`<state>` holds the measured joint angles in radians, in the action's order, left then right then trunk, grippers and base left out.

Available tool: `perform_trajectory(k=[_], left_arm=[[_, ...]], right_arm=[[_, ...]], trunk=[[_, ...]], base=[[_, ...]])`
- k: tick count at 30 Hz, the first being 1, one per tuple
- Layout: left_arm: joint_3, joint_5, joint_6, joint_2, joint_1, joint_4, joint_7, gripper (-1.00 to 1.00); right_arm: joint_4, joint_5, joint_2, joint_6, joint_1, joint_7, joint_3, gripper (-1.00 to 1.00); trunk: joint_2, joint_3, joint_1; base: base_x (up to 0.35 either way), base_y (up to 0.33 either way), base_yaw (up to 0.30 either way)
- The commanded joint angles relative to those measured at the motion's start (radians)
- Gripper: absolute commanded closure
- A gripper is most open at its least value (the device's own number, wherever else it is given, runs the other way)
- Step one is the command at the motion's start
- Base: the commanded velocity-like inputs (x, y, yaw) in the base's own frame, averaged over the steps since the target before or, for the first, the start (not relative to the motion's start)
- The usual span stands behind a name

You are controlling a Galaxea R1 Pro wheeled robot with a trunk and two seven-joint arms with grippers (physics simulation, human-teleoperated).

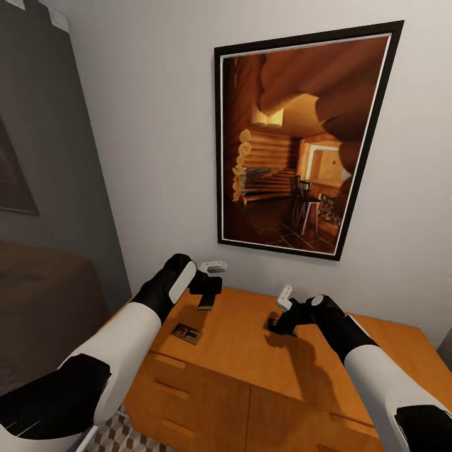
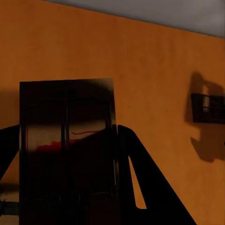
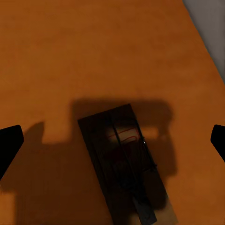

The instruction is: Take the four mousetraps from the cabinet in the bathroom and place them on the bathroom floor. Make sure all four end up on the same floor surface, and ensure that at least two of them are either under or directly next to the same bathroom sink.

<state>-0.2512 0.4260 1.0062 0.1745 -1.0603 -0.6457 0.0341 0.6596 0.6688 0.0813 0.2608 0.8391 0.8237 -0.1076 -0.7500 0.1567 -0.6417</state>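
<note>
No readable text, labels, brands or numbers on anything; framed picture [image 1: 295, 141] shows cabin interior, no lettering.

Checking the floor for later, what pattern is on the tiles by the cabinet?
Brown, beige and white cubes on the floor tiles, head view.

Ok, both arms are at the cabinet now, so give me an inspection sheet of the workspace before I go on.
Surface: cabinet top, flat wood, drawers shut.
Job's things: three traps seen; held trap in the left jaws, loose trap lying by the front edge, third trap flat under the right jaws.
Clutter: nothing seen.
Grippers: left gripper shut on the held trap, raised off the top; right gripper open, jaws either side of the third trap.
Cables: nothing seen.
Surroundings: framed picture on the wall, patterned floor below.
</note>
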Motion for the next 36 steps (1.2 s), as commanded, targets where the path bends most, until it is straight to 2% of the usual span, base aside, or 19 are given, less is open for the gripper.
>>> perform_trajectory(k=[1, 18, 20, 24, 26, 27, 28, 29, 30, 31, 36], left_arm=[[0.000, -0.003, 0.000, 0.000, 0.000, 0.000, 0.000, 1.00], [0.000, -0.003, 0.000, 0.000, 0.000, 0.000, 0.000, 1.00], [0.000, -0.003, 0.000, 0.000, 0.000, 0.000, 0.000, 1.00], [0.000, -0.003, 0.000, 0.000, 0.000, 0.000, 0.000, 1.00], [0.000, -0.003, 0.000, 0.000, 0.000, 0.000, 0.000, 1.00], [0.000, -0.003, 0.000, 0.000, 0.000, 0.000, 0.000, 1.00], [0.000, -0.003, 0.000, 0.000, 0.000, 0.000, 0.000, 1.00], [0.000, -0.003, 0.000, 0.000, 0.000, 0.000, 0.000, 1.00], [0.000, -0.003, 0.000, 0.000, 0.000, 0.000, 0.000, 1.00], [0.000, -0.003, 0.000, 0.000, 0.000, 0.000, 0.000, 1.00], [0.000, -0.003, 0.000, 0.000, 0.000, 0.000, 0.000, 1.00]], right_arm=[[0.000, 0.000, 0.000, 0.000, 0.000, 0.000, 0.000, -1.00], [0.000, -0.001, 0.002, 0.000, 0.000, 0.008, 0.004, -1.00], [0.000, -0.001, 0.008, 0.000, 0.000, 0.009, 0.006, -1.00], [0.000, -0.004, 0.043, -0.013, 0.000, 0.009, 0.015, -1.00], [0.000, -0.011, 0.085, -0.020, 0.000, 0.007, 0.049, -1.00], [0.001, -0.018, 0.105, -0.023, 0.000, 0.006, 0.082, -1.00], [0.002, -0.022, 0.113, -0.024, 0.000, 0.005, 0.103, -1.00], [0.005, -0.029, 0.125, -0.025, 0.000, 0.004, 0.147, -1.00], [0.008, -0.033, 0.129, -0.026, 0.000, 0.003, 0.171, -1.00], [0.016, -0.038, 0.136, -0.027, 0.000, 0.003, 0.216, -1.00], [0.030, -0.044, 0.148, -0.026, 0.002, 0.007, 0.304, -1.00]], trunk=[[0.000, 0.000, 0.000], [0.000, 0.000, 0.000], [0.000, 0.000, 0.000], [0.000, 0.000, 0.000], [0.000, 0.000, 0.000], [0.000, 0.000, 0.000], [0.000, 0.000, 0.000], [0.000, 0.000, 0.000], [0.000, 0.000, 0.000], [0.000, 0.000, 0.000], [0.000, 0.000, 0.000]], base=[[0.000, 0.000, 0.000], [0.000, 0.000, 0.000], [0.000, 0.000, 0.000], [0.000, 0.000, 0.000], [0.000, 0.000, 0.000], [0.000, 0.000, 0.000], [0.000, 0.000, 0.000], [0.000, 0.000, 0.000], [0.000, 0.000, 0.000], [0.000, 0.000, 0.000], [0.000, 0.000, 0.000]])
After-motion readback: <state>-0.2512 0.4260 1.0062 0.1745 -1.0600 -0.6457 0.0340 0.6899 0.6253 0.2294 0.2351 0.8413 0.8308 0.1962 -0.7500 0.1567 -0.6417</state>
